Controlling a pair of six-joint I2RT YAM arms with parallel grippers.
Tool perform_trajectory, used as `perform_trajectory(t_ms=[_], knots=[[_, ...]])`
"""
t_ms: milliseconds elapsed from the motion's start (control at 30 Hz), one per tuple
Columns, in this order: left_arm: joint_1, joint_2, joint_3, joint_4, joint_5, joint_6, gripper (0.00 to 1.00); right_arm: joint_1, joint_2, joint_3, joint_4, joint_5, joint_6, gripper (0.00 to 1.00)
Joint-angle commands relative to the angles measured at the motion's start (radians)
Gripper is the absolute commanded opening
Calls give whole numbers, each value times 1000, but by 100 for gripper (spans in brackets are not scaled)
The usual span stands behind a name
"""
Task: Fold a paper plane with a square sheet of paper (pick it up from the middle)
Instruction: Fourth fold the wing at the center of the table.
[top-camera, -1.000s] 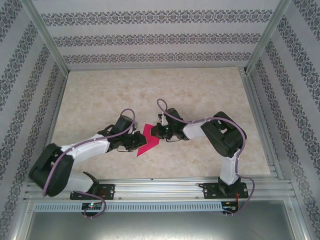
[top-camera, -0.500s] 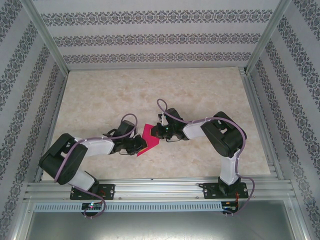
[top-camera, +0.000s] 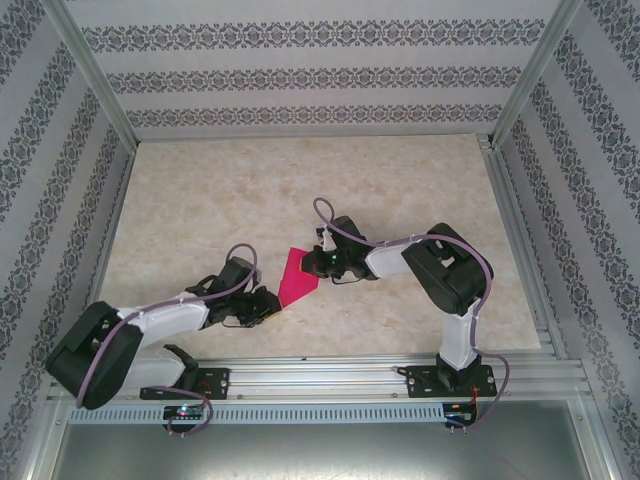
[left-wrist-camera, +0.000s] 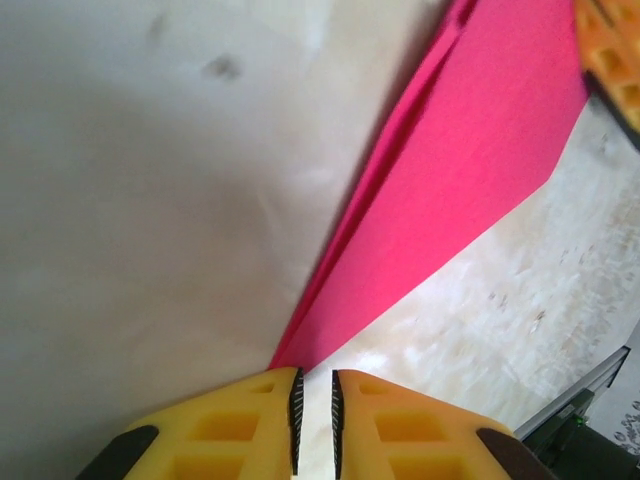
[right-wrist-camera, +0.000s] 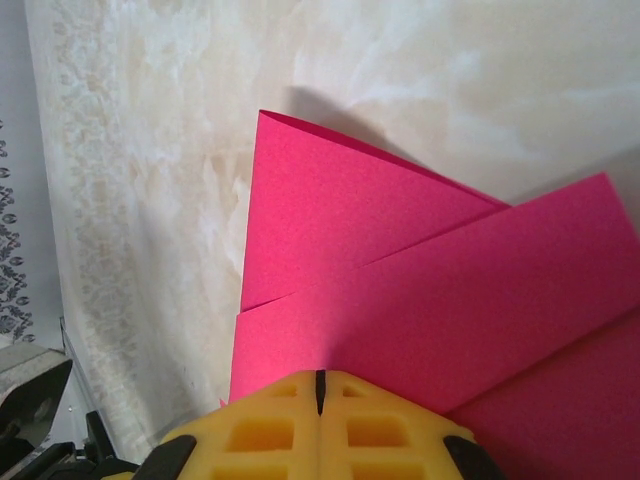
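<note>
Right wrist: folded paper (right-wrist-camera: 400, 290) lies pressed under the right hand (right-wrist-camera: 320, 380).

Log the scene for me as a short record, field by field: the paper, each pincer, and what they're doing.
paper: folded pink paper on the table, with overlapping flaps, narrowing to a point at its near-left end
left pincer: slightly open, nothing between the fingers, just short of the paper's pointed tip
right pincer: shut, pressing down on the paper's right-hand side
fold stage: flaps layered, not yet a finished dart
</note>
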Motion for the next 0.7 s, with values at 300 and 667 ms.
perform_trajectory(t_ms=[300, 667], knots=[[12, -205, 10, -202, -53, 15, 25, -15, 39, -7, -157, 67, -46, 3], [12, 65, 147, 11, -26, 19, 24, -14, 53, -7, -159, 63, -48, 3]])
